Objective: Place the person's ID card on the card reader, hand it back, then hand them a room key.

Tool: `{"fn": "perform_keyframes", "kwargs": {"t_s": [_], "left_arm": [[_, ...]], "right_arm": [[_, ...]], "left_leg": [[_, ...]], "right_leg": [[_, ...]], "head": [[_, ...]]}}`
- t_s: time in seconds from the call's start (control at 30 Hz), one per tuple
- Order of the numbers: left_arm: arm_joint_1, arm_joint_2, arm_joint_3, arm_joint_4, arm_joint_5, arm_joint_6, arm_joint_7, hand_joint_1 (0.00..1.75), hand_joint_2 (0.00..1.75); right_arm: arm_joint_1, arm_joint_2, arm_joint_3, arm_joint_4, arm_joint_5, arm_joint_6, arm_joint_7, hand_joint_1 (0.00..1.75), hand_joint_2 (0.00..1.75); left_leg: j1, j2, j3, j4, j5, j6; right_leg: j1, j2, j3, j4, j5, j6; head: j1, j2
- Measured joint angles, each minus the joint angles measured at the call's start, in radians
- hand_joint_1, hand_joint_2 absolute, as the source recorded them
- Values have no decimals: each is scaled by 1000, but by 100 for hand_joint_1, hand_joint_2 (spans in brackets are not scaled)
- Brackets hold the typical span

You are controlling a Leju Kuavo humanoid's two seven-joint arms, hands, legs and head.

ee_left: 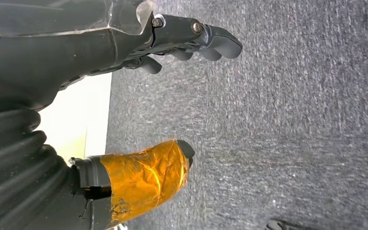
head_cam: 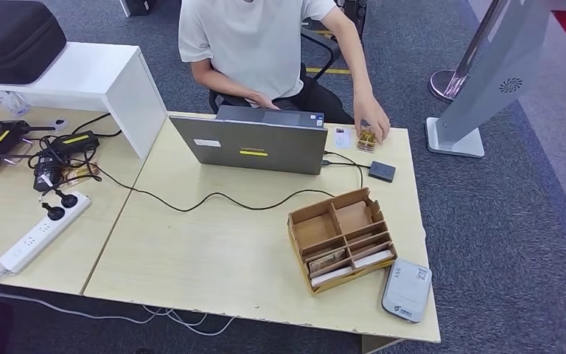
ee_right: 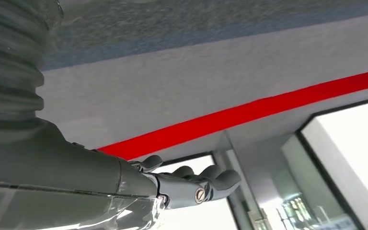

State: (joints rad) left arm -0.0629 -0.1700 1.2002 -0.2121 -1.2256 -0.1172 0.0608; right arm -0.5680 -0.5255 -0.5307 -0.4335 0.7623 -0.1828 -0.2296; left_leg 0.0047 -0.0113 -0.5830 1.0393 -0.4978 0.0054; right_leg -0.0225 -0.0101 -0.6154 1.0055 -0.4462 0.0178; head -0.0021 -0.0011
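On the far edge of the worktop (head_cam: pixel 191 251), head view, a person's hand (head_cam: pixel 372 122) rests over a small gold-patterned item (head_cam: pixel 367 139), w/ the ID card (head_cam: pixel 343 138) lying flat just beside it, white w/ print too small to read. A small dark box sits near that card, cabled to the grey laptop (head_cam: pixel 254 144), which stands open w/ its back to the robot. Closer in, a cardboard organizer (head_cam: pixel 343 237) w/ several compartments; its front slots hold flat cards, prob. room keys (head_cam: pixel 351 267), can't confirm. The card reader, a grey device (head_cam: pixel 407 289), lies touching the organizer's near corner, at the worktop's edge. A black cable runs from the laptop across to a white power strip (head_cam: pixel 43 230) on the adjoining desk, w/ chargers and a black case near it. Left wrist view: left hand (ee_left: pixel 167 96) hangs over grey carpet (ee_left: pixel 292 120), fingers (ee_left: pixel 211 45) apart from the thumb, which is wrapped in orange tape; released, nothing in it. Right wrist view: right hand (ee_right: pixel 191 184) seen against a pale floor w/ a red stripe (ee_right: pixel 249 112), fingers (ee_right: pixel 220 179) loosely extended, nothing held.
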Motion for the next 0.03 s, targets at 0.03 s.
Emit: {"fn": "perform_keyframes", "kwargs": {"t_s": [0.03], "left_arm": [[-1,0,0,0,1,1,0,0,175]], "right_arm": [[11,-4,-7,2,-4,-1,5,0,175]], "left_leg": [[0,0,0,0,0,0]], "right_leg": [[0,0,0,0,0,0]], "head": [[0,0]]}}
